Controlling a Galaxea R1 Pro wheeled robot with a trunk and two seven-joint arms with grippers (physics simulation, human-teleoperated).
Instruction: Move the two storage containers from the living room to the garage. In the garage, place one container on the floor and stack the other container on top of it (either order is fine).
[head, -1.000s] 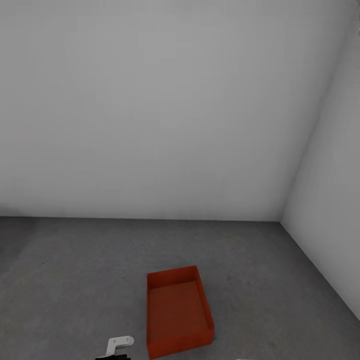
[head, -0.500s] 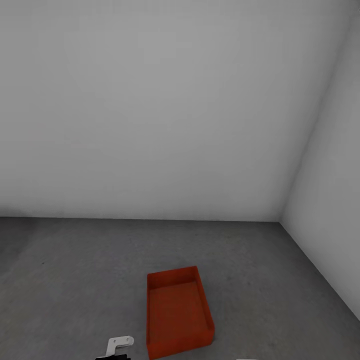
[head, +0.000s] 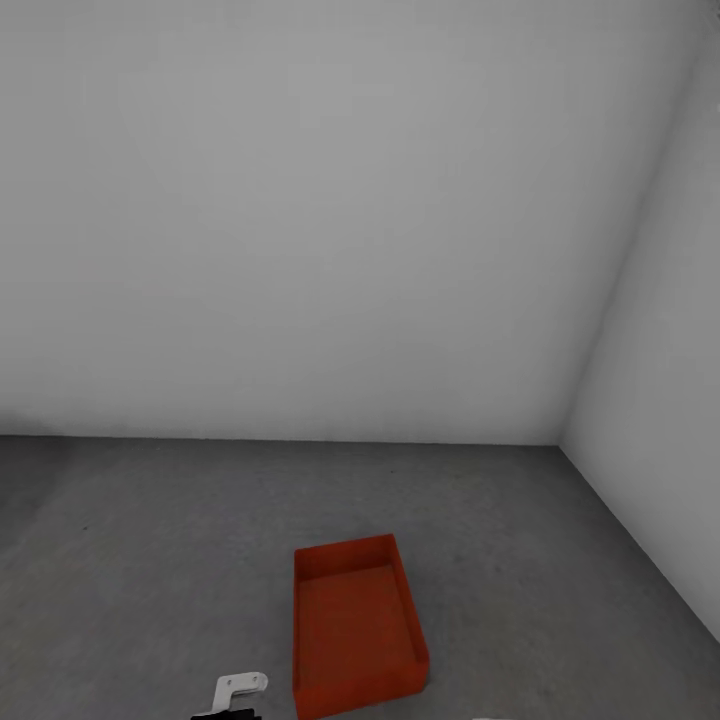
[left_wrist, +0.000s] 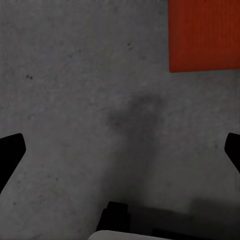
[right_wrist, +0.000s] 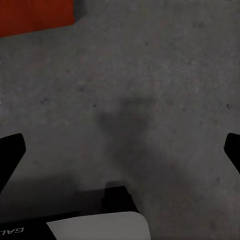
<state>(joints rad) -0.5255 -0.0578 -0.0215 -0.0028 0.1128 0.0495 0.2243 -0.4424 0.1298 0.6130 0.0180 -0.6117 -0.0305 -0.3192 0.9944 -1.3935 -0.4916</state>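
One orange-red storage container (head: 357, 625) stands open side up on the rough dark grey garage floor (head: 150, 560), a short way out from the pale wall corner. It holds nothing. My left gripper (left_wrist: 120, 150) hangs open above bare floor, and a corner of the container (left_wrist: 205, 35) lies just ahead of it. My right gripper (right_wrist: 120, 150) is open too, over bare concrete, with an edge of the container (right_wrist: 35, 15) close by. Neither gripper touches the bin. A white part of my left arm (head: 238, 690) pokes in beside the container's near left corner.
Pale grey walls meet in a corner at the back right (head: 560, 440). The right wall (head: 660, 420) stands well off to the container's right. Open concrete stretches to the left and behind the bin.
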